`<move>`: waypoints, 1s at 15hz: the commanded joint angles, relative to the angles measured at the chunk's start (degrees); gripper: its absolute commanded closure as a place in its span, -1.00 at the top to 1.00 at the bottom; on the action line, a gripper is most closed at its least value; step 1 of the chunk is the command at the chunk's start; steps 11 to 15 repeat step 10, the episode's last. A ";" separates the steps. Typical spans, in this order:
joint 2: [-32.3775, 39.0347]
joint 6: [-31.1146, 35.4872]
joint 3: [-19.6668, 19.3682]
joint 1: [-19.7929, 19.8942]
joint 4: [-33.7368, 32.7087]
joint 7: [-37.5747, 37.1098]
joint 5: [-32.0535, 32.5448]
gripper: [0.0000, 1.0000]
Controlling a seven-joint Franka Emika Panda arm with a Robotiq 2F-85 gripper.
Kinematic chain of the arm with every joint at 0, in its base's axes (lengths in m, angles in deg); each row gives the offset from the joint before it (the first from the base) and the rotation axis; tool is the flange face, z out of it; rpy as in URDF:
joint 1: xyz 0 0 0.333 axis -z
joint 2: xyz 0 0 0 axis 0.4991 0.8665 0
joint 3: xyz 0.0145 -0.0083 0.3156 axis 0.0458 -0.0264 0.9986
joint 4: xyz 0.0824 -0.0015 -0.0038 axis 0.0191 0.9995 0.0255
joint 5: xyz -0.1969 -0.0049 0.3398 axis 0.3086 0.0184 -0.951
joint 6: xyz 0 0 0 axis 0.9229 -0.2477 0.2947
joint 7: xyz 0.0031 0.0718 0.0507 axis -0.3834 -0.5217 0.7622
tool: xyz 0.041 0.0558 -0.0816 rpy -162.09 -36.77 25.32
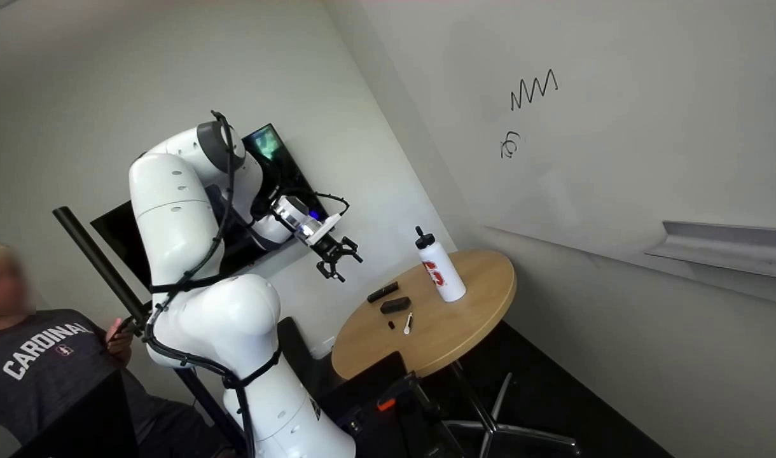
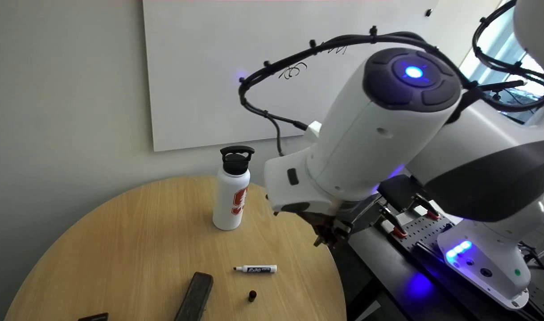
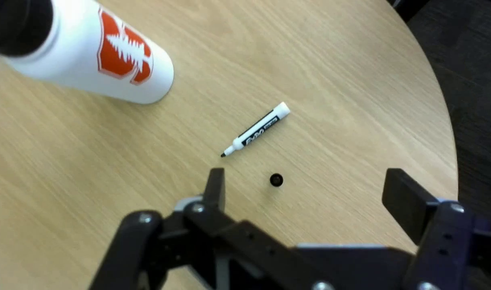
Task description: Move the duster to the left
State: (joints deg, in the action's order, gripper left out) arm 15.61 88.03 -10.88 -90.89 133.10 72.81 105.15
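Wide claw [image 3: 304, 189] above, duster [image 2: 195, 298] on the tabletop [image 2: 133, 240]

The claw hangs above the tabletop, its two fingers [image 3: 408, 205] spread wide; in the wrist view, bare tabletop and a small black cap [image 3: 276, 180] show in the gap between them. The duster, a flat dark block, lies on the half of the tabletop away from the whiteboard [image 2: 209, 76]; in an exterior view the frame cuts off its near end. A second dark object [image 1: 383, 292] lies near it, close to the tabletop's edge, too small to identify. A white bottle [image 2: 229, 200] with a black lid [image 2: 236, 162] and red emblem stands upright near the edge closest to the whiteboard. An uncapped marker [image 2: 255, 269] lies between bottle and cap, in an exterior view toward the tabletop's right edge. A person [image 1: 57, 375] in a grey shirt is well apart from the tabletop.
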 commanded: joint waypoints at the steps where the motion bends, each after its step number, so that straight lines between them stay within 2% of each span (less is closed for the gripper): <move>1: -10.12 -2.15 1.00 1.91 9.85 -9.51 0.47 1.00; 3: -12.65 -2.98 1.50 2.63 12.04 -12.16 1.23 1.00; 4: -7.65 -2.17 2.18 2.96 7.61 -9.22 0.69 1.00; 7: -10.67 -2.26 2.41 3.51 10.33 -10.54 0.75 1.00; 15: -10.85 -2.26 2.47 3.64 10.62 -10.55 0.75 1.00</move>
